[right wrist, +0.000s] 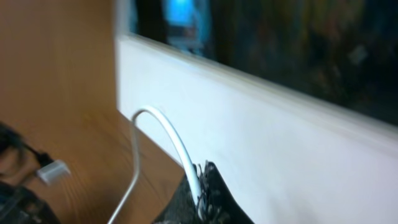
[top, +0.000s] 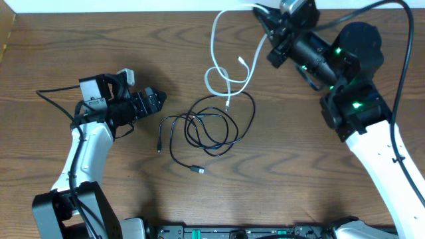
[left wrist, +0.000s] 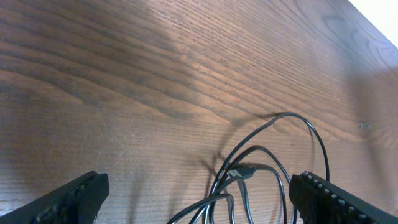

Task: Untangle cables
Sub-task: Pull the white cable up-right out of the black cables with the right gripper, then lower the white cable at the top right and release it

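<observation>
Separation looks to be the step in hand. The right end effector is clenched on the white cable near the far edge of the table, probably so that cord can be drawn clear toward that edge. From the grip the white cable arcs away and drops toward mid-table, where its lower loop crosses the far side of the black cable. 1 white plug hangs in the air below the grip. The black cable sits in loose overlapping loops at mid-table. The left end effector is released, jaws wide, just left of that coil, likely placed to pin the black cord.
</observation>
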Tool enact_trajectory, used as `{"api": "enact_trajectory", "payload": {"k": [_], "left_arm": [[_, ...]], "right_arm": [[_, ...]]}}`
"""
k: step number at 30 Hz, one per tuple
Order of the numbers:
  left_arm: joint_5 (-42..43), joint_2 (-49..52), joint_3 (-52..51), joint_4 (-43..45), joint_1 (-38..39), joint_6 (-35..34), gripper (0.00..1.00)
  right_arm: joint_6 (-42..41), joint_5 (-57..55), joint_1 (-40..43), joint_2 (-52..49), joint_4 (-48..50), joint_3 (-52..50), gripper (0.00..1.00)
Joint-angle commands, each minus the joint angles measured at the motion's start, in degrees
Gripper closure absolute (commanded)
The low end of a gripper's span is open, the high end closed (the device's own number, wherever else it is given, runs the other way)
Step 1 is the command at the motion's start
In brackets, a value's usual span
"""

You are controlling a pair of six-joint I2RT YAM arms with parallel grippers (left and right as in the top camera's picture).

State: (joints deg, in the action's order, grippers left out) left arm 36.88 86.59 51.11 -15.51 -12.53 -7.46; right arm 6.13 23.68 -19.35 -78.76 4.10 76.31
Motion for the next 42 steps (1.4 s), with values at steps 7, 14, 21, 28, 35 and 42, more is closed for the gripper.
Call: {"api": "enact_trajectory", "payload": {"k": [7,14,21,28,35,42], "left_arm": [[-0.5,0.4,0.0,-0.1,0.1,0.3,0.02],[-0.5,0.4,0.0,-0.1,0.1,0.3,0.02],[-0.5,0.4,0.0,-0.1,0.1,0.3,0.02],[-0.5,0.4,0.0,-0.1,0.1,0.3,0.02],[-0.5,0.4,0.0,-0.1,0.1,0.3,0.02],[-0.5,0.4,0.0,-0.1,0.1,0.3,0.02]], "right_arm": [[3.0,-4.3,9.1,-5.9,-9.0,0.5,0.99],[2.6,-4.3,15.3,-11.3,-11.4,0.5,0.99],[2.4,-4.3,21.0,-15.8,-14.3,0.5,0.99],[1.2,-4.3,25.0,-20.0,-18.5,0.5,0.99],[1.2,-4.3,26.9,-23.8,-23.0,0.5,0.99],[1.2,-5.1,27.3,-28.1,-25.8,0.5,0.99]]}}
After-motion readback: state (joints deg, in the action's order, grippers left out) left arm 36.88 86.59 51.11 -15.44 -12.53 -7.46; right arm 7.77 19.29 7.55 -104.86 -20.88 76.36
